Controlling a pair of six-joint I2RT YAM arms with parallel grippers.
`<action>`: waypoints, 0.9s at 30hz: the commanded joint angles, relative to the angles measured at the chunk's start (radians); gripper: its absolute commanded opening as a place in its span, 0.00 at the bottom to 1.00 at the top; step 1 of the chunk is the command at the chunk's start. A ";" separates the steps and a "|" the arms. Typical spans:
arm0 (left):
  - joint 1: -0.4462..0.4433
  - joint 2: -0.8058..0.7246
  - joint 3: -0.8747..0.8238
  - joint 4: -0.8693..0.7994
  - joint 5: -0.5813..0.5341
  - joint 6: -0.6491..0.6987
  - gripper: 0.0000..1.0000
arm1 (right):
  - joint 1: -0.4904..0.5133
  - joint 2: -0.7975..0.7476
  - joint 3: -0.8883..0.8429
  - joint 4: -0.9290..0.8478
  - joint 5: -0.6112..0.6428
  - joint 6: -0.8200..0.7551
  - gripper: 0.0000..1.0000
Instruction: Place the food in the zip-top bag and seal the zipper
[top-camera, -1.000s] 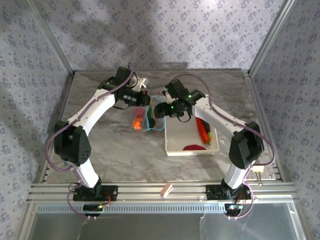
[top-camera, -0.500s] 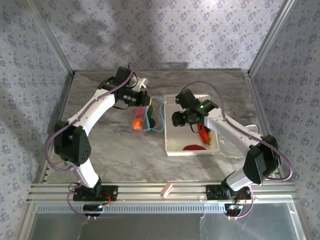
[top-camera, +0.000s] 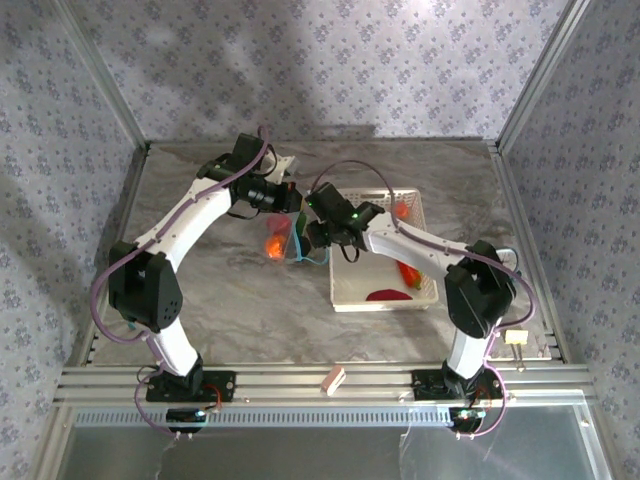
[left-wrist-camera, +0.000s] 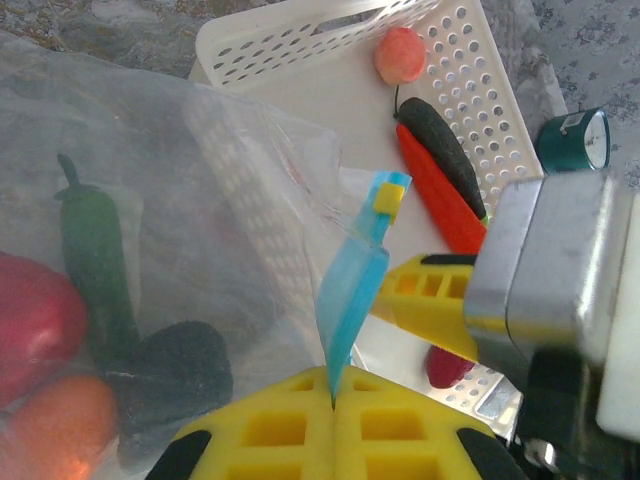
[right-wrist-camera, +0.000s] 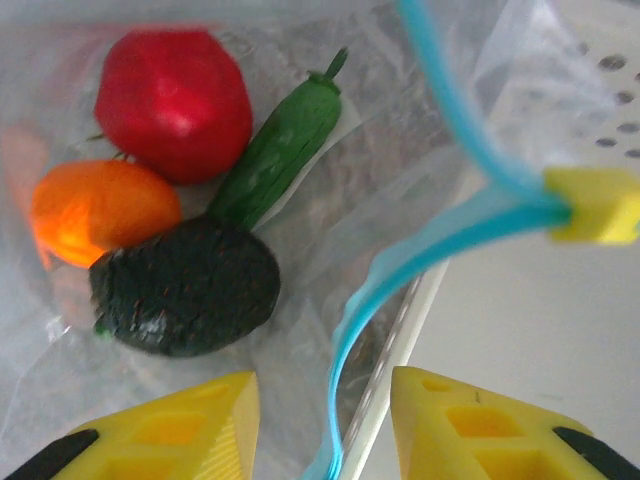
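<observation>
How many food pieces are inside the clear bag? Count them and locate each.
4, in the right wrist view: red tomato upper left, orange piece below it, green vegetable slanting to their right, dark piece lowest. The crinkled bag may hide more.

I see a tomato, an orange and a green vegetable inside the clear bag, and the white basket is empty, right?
Not empty. The left wrist view shows the white basket holding a red chili, a dark vegetable and a pink round piece. The tomato, orange and green vegetable are inside the clear bag.
</observation>
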 joint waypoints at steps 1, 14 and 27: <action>-0.002 -0.024 0.030 -0.011 0.002 0.015 0.00 | -0.008 0.040 0.047 -0.023 0.073 -0.011 0.40; 0.020 -0.051 0.022 -0.012 -0.021 0.016 0.00 | -0.010 0.057 0.091 -0.055 -0.030 -0.013 0.02; 0.042 -0.236 0.067 -0.168 -0.294 0.065 0.00 | -0.124 0.170 0.715 -0.276 -0.548 -0.068 0.00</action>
